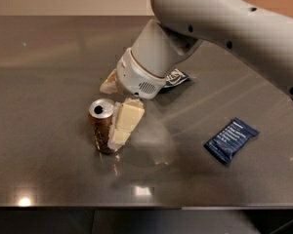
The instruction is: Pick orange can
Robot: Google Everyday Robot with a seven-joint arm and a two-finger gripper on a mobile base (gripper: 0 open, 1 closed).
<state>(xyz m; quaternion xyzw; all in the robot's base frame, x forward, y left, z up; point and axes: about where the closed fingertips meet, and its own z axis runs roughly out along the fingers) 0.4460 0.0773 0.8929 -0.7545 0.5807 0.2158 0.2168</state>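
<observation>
Camera view shows the end effector (pixel 110 116) low in the middle left of the frame, its two pale fingers (pixel 126 123) spread apart; one finger leans on the right side of the orange can (pixel 98 130); the other pokes out just above and behind the can; the can stands upright on the grey surface (pixel 44 72), silver top up, dark hole showing; the big white arm (pixel 224 23) fills the upper right; a bit of a blue snack bag (pixel 178 77) peeks out under the arm; a flat dark-blue wrapper (pixel 231 140) lies well apart at the right.
</observation>
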